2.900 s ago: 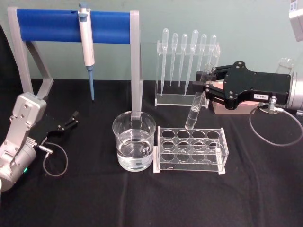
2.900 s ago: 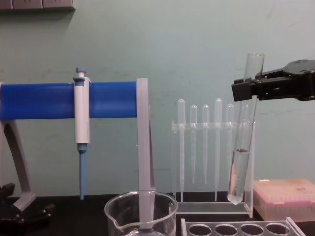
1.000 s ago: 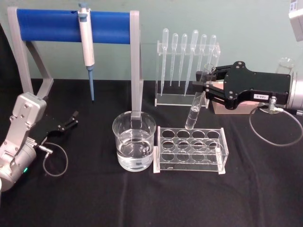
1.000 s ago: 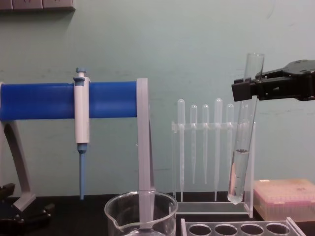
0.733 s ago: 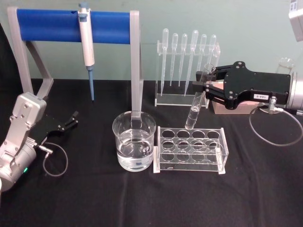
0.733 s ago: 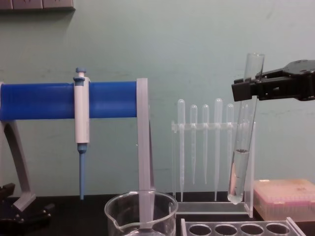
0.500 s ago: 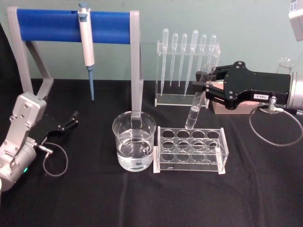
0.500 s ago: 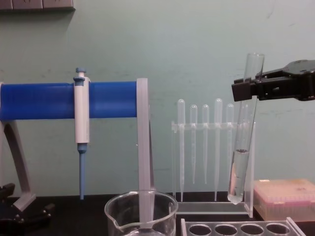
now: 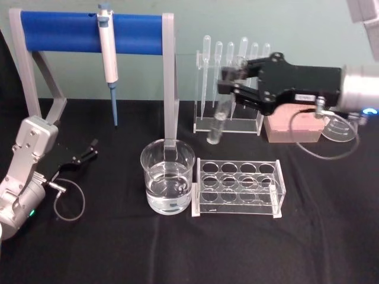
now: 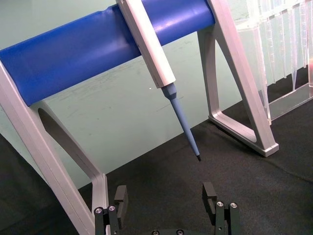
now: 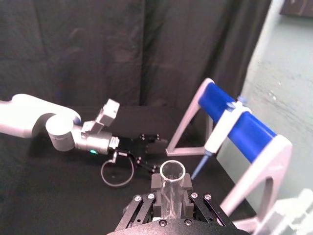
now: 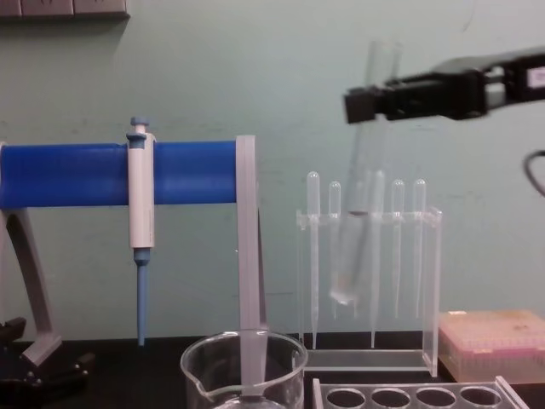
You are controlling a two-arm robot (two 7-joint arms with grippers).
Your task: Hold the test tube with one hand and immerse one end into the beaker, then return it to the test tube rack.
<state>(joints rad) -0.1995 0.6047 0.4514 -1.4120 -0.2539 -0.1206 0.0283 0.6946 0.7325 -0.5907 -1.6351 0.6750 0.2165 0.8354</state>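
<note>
**Q:** Which step?
**Op:** I read it as the carry to the beaker. My right gripper is clamped on the test tube near its rim. The tube hangs tilted in the air, beyond the test tube rack, up and right of the beaker, not over it.
**Q:** Next?
**Op:** I'd need to shift it left over the water, then lower the round end in. Left gripper is parked above the table at left, jaws apart.
**Q:** Anything unclear?
**Op:** The tube is smeared in the chest view, so I can't tell if it holds liquid. The beaker's base is cut off there.
</note>
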